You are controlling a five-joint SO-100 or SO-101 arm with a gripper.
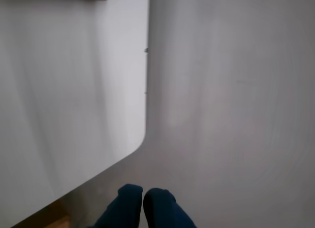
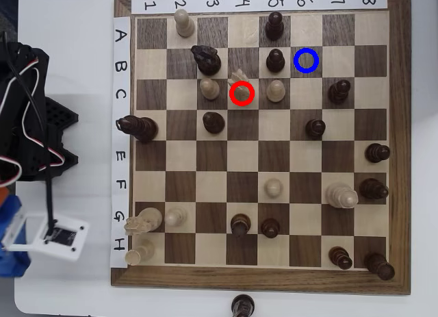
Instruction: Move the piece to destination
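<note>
The piece (image 2: 239, 79) is seen in the overhead view as a small pale cream carving with a notched, knight-like head, its outline uneven beside the smooth round tops of the cream pawns (image 2: 275, 90) on the same row. It stands on the chessboard (image 2: 397, 146) in row C, column 4, and its base is overlapped by the red ring (image 2: 241, 93) drawn there. The destination (image 2: 306, 60), a dark square marked by a thick blue ring, is found in row B, column 6, up and to the right, well apart from the piece; nothing is set on it. A dark pawn (image 2: 275, 59) is placed just left of that ring. In the wrist view the hand (image 1: 143, 194) is shown at the bottom edge with its two dark blue fingers (image 1: 125, 203) pressed together, nothing held between them, above the pale surface (image 1: 64, 100). The arm (image 2: 31, 125) is left of the board.
</note>
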